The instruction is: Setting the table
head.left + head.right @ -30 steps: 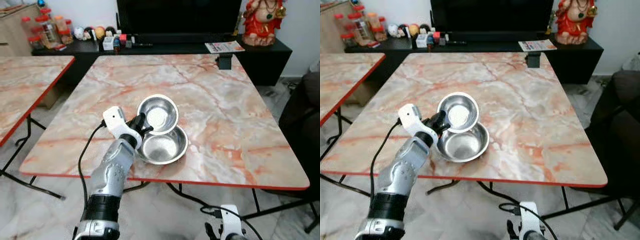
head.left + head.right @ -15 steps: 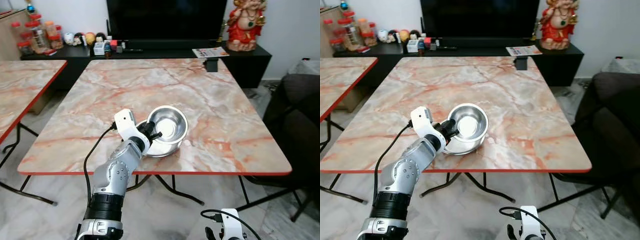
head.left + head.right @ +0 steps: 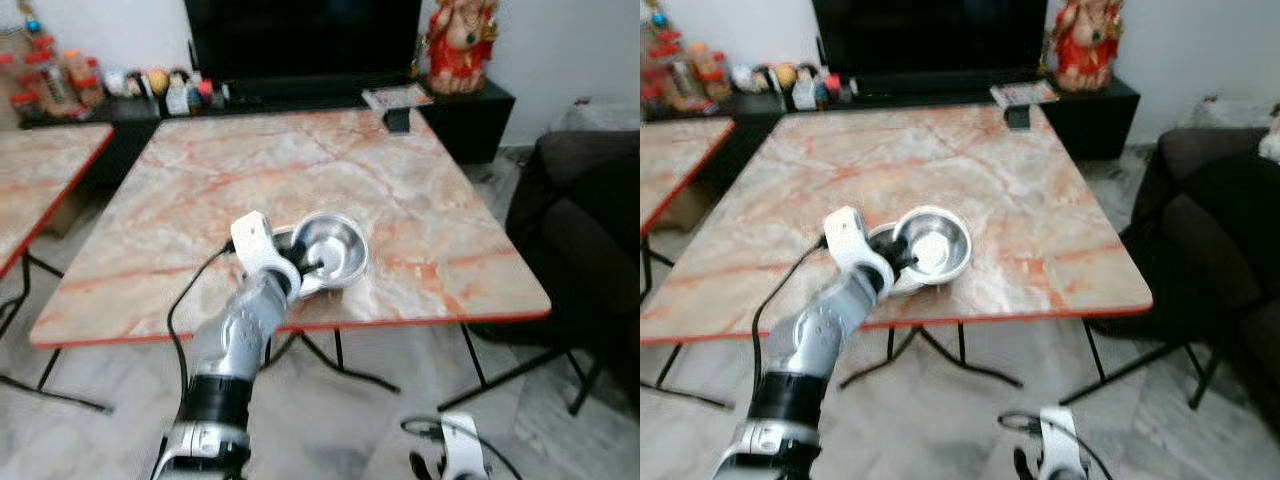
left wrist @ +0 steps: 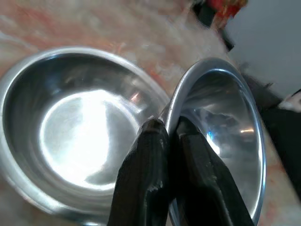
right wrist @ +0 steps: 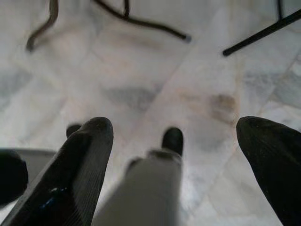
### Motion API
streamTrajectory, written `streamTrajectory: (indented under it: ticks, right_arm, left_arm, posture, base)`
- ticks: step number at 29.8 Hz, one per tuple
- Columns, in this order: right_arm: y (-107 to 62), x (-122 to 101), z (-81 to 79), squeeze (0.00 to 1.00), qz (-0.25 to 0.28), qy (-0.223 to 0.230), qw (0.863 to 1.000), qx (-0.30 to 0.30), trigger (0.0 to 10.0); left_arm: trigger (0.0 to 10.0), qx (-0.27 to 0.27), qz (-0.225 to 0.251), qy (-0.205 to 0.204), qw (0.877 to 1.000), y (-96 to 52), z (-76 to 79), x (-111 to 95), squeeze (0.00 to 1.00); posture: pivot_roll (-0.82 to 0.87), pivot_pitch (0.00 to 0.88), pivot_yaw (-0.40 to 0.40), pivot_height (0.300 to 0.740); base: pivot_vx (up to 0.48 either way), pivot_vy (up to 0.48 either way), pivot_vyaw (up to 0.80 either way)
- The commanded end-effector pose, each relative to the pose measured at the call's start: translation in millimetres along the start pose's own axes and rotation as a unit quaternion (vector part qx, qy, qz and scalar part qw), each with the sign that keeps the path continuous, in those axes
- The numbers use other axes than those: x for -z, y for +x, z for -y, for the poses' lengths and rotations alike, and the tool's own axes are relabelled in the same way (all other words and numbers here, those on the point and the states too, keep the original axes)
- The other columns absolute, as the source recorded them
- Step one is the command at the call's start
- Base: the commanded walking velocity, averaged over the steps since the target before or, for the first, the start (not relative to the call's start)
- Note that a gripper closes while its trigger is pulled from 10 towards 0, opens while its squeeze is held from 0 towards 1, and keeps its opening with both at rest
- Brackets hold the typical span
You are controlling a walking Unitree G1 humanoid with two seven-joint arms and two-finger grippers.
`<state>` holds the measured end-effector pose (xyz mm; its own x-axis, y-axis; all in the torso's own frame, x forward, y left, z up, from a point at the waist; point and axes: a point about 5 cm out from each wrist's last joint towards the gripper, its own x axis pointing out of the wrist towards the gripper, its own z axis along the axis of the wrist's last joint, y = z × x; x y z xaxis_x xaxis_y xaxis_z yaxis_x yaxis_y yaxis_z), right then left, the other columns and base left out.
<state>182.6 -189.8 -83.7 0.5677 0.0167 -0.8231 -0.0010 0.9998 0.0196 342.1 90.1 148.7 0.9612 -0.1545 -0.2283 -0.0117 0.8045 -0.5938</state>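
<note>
Left pincer (image 4: 168, 136) clamped on rim of tilted top bowl (image 3: 334, 250), over second bowl (image 4: 80, 132) on tabletop (image 3: 420, 215). Right pincer (image 5: 174, 155) wide, idle above floor (image 5: 141, 70).

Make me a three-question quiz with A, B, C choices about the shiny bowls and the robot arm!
1. Where does the lower steel bowl rest?
A. on the floor
B. on the marble-patterned table
C. on the sofa

2. How many steel bowls are there?
A. two
B. four
C. five

3. What is the left gripper doing?
A. hanging open
B. holding a cup
C. pinching the rim of the tilted steel bowl

Answers: 1 B, it sits on the tabletop near the front edge. 2 A, the left wrist view shows one flat and one tilted. 3 C, both black fingers close on its rim.
</note>
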Motion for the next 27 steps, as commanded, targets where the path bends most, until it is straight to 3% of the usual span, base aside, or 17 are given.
streamTrajectory:
  ticks: [1, 5, 9, 17, 24, 27]
  right_arm:
    - [-0.4, 6.8, -5.2, 0.00, -0.009, 0.008, 1.000, -0.005, 10.0]
    - [-0.7, 9.5, -6.2, 0.00, -0.012, 0.010, 1.000, -0.005, 10.0]
    - [-0.5, 8.6, -6.4, 0.00, -0.011, 0.013, 1.000, -0.004, 10.0]
    - [0.8, 5.5, -11.9, 0.00, -0.007, 0.018, 1.000, -0.007, 10.0]
    - [1.3, 4.3, -14.1, 0.00, -0.006, 0.027, 1.000, -0.006, 10.0]
    - [1.4, 4.1, -14.2, 0.00, -0.006, 0.029, 1.000, -0.006, 10.0]
  left_arm:
    - [10.0, -0.003, 0.030, -0.023, 0.999, 3.0, 6.5, -11.2, 0.00]
    - [10.0, 0.010, 0.058, -0.045, 0.997, 4.3, 9.1, -19.3, 0.00]
    - [10.0, 0.076, 0.092, -0.037, 0.992, -3.0, 21.0, -24.9, 0.00]
    - [10.0, 0.048, 0.087, -0.044, 0.994, -7.6, 6.3, -16.0, 0.00]
    - [10.0, 0.065, 0.096, -0.029, 0.993, -5.7, 8.7, -23.9, 0.00]
    - [10.0, 0.064, 0.096, -0.034, 0.993, -5.6, 8.5, -24.2, 0.00]
  posture:
    - [-0.23, 0.000, 0.056, 0.740]
    - [-0.24, 0.000, 0.060, 0.740]
    - [-0.22, 0.000, 0.062, 0.740]
    - [-0.21, 0.000, 0.064, 0.740]
    - [-0.20, 0.000, 0.071, 0.740]
    - [-0.20, 0.000, 0.071, 0.740]
  base:
    - [0.000, 0.000, 0.00]
    - [0.000, 0.000, 0.00]
    - [0.000, 0.000, 0.00]
    - [0.000, 0.000, 0.00]
    - [0.000, 0.000, 0.00]
    - [0.000, 0.000, -0.74]
